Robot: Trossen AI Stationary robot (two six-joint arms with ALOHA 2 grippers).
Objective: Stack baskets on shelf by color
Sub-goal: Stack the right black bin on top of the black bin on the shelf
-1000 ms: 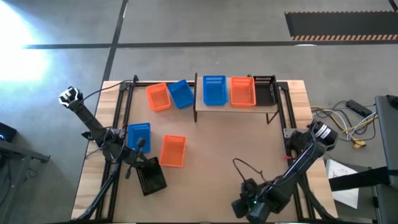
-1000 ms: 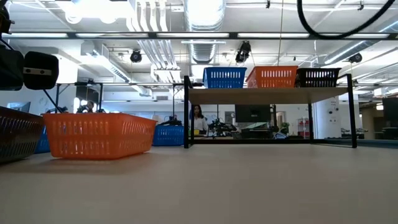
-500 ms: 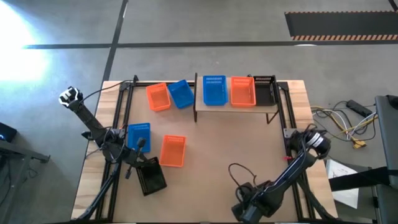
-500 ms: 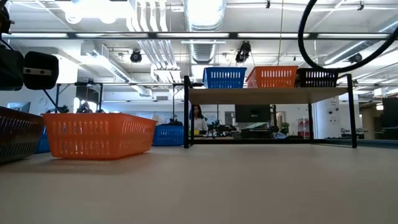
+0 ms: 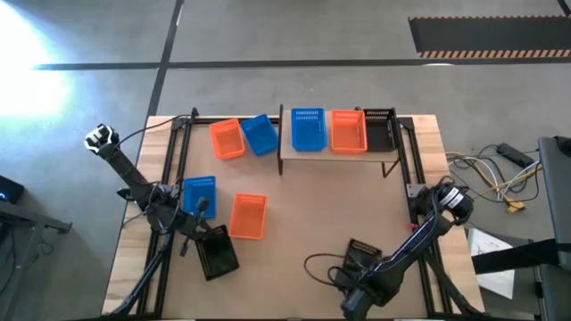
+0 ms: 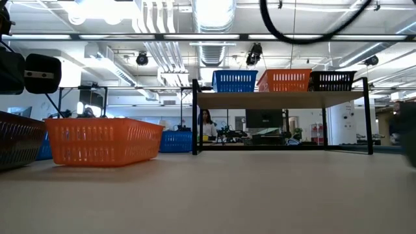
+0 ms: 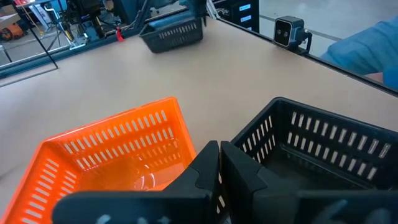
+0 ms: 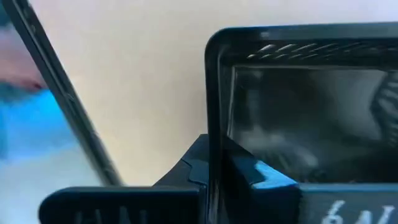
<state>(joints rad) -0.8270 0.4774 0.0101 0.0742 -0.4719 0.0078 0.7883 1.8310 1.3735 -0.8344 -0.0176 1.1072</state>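
The bench [image 5: 312, 209] is a pale wooden top with black rails along its left and right sides, standing on a grey concrete floor [image 5: 294, 36] crossed by dark lines. At its far edge the shelf [image 5: 335, 152] carries a blue basket [image 5: 308, 129], an orange basket [image 5: 348, 130] and a black basket [image 5: 379, 130] side by side. Left of the shelf lie an orange basket [image 5: 227, 139] and a blue one [image 5: 260, 135]. Near left sit a blue [image 5: 198, 193], an orange [image 5: 248, 216] and a black basket [image 5: 217, 252]. The left claw [image 7: 219, 163] is shut and empty, between the last two. The right claw [image 8: 214, 163], at the near right, is clamped on the rim of another black basket [image 5: 361, 256]. Beyond the bench, the low view shows an open hall with ceiling ducts [image 6: 214, 16] and strip lights.
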